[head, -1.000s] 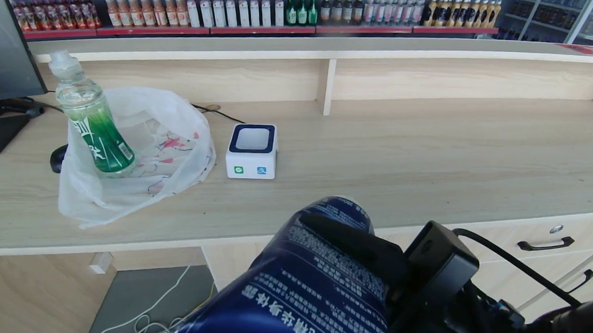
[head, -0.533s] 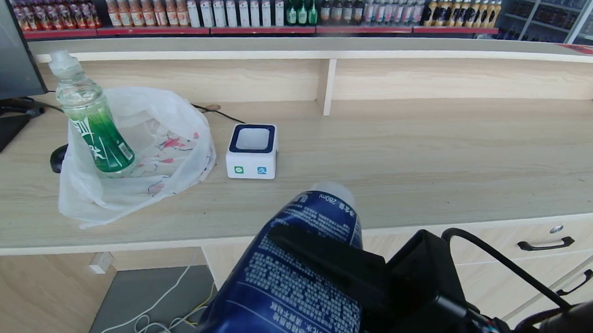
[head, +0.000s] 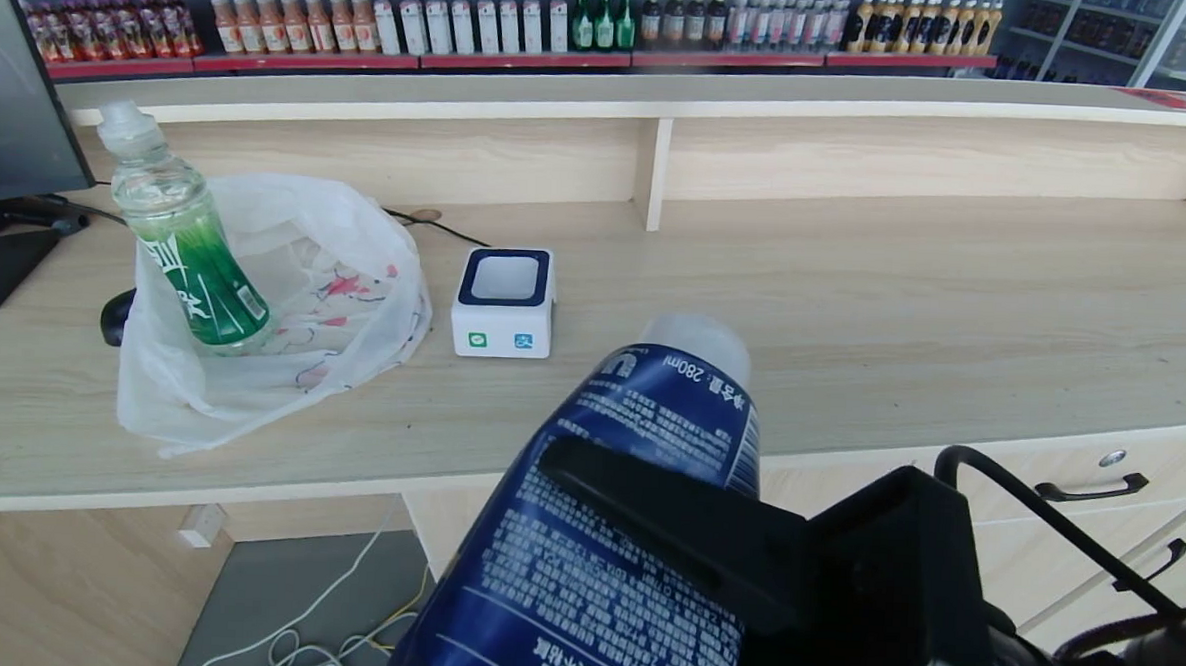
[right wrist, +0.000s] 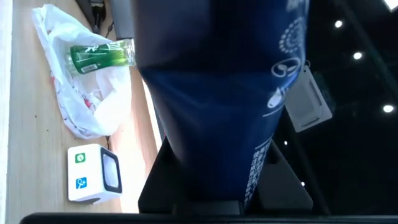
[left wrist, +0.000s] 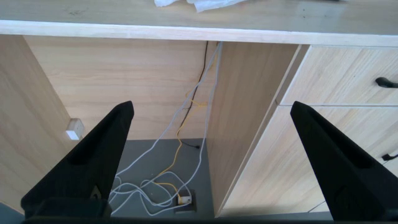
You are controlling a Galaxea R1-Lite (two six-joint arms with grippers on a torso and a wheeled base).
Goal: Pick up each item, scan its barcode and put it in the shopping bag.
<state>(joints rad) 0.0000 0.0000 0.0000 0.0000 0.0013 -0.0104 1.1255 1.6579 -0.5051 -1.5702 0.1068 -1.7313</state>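
Observation:
My right gripper (head: pixel 669 537) is shut on a dark blue bottle (head: pixel 637 475) with white print and a pale cap, held tilted in front of the counter's near edge, cap pointing at the counter. From the right wrist view the blue bottle (right wrist: pixel 211 93) sits between the gripper's fingers. A white scanner box (head: pixel 503 304) with a dark-framed window stands on the counter. To its left a green-labelled bottle (head: pixel 188 250) leans inside a white plastic shopping bag (head: pixel 354 303). My left gripper (left wrist: pixel 211 168) is open in front of the counter's edge, at about table-top height, nothing between its fingers.
A monitor (head: pixel 8 97) and a dark mouse (head: pixel 113 317) are at the counter's far left. A raised shelf with a divider (head: pixel 654 171) runs behind. Drawers with handles (head: pixel 1087 487) are under the right side; cables (head: pixel 310 631) lie on the floor.
The right gripper has carried the blue bottle up and forward; its cap now shows over the counter's front edge, closer to the scanner. The bag and green bottle have not moved.

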